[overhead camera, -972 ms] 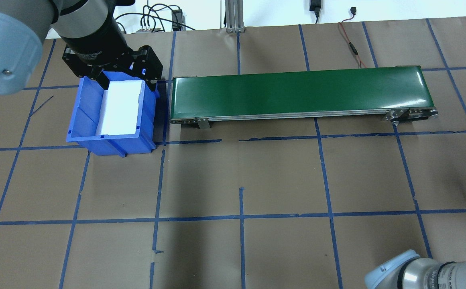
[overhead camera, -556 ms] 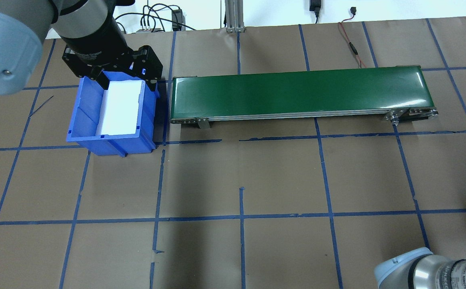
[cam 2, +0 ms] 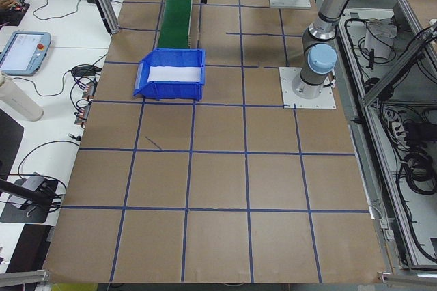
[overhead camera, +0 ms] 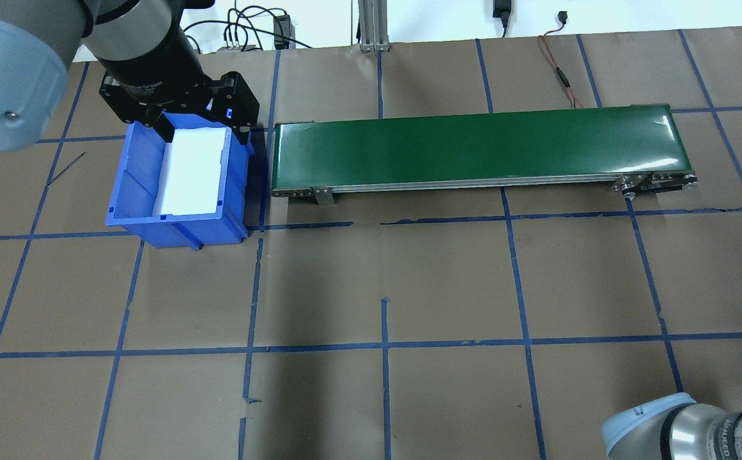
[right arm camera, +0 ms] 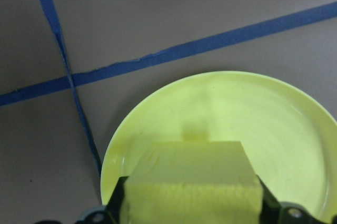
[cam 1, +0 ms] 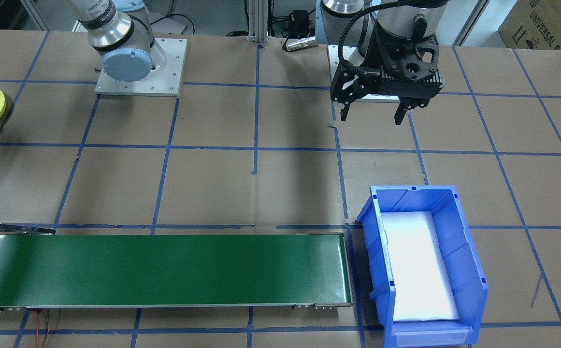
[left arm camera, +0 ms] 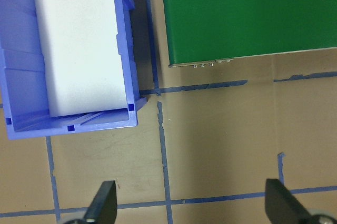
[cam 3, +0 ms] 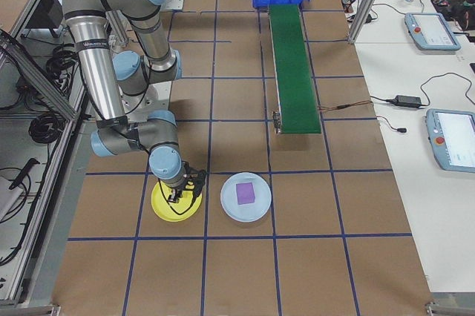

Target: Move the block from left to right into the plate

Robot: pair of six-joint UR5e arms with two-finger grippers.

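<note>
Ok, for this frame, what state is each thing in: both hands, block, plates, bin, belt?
Left hand: open, empty, above the table.
Right hand: shut on the yellow block, over the yellow plate.
Pale blue plate: holds a purple block.
Bin: only white padding inside.
Belt: nothing on it.

The right wrist picture's lower edge cuts off the right tool (right arm camera: 192,203), the yellow block (right arm camera: 192,184) between its fingers, and the yellow plate (right arm camera: 279,129) beneath.
</note>
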